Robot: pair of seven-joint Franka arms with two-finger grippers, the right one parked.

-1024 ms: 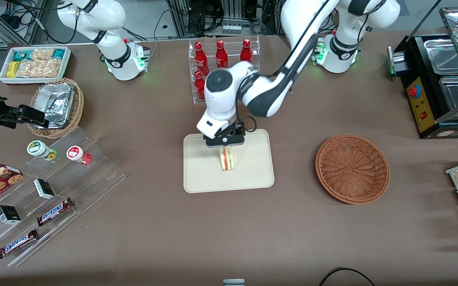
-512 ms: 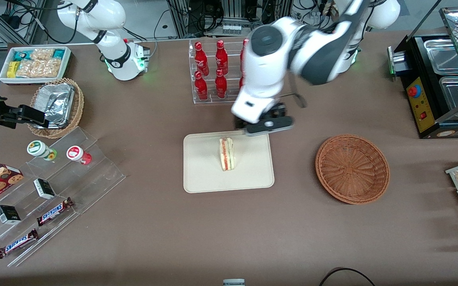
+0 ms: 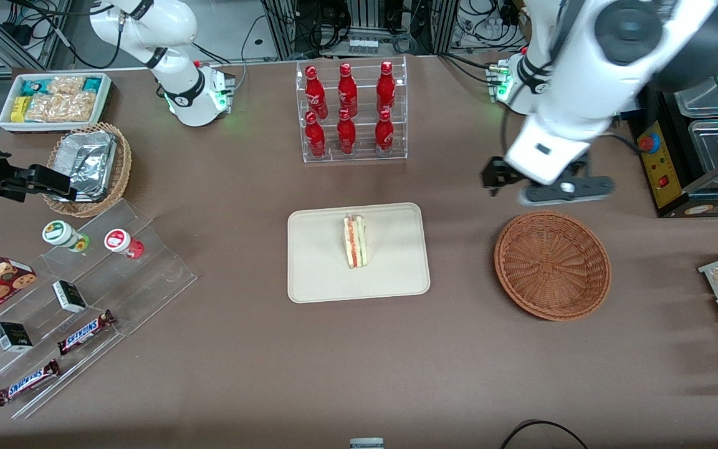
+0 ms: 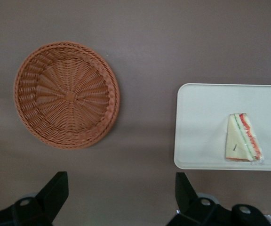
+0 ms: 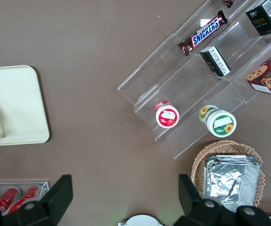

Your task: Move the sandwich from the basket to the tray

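A broad brown-clothed table [image 3: 359, 349] fills your view, with racks and snack stands round its edges. Look at the middle: the small triangular sandwich of pale bread with red and green filling [image 3: 354, 241] stands on edge on the flat cream-beige rectangular plastic tray [image 3: 315, 268], roughly central and well inside the low rim, so I'd call the delivery done. The round reddish-brown woven wicker basket [image 3: 552, 265] sits well apart from the tray, toward your working arm's end, with nothing in it. Your left arm's gripper [image 3: 546, 184] hangs high above the table just past the basket's rim, farther from the front camera than the basket, its black fingers [image 4: 55, 190] spread wide with nothing between them, which reads as a clean release. Count with me: one sandwich, one tray, one reddish basket, and six red bottles [image 3: 346, 109] in the clear rack.
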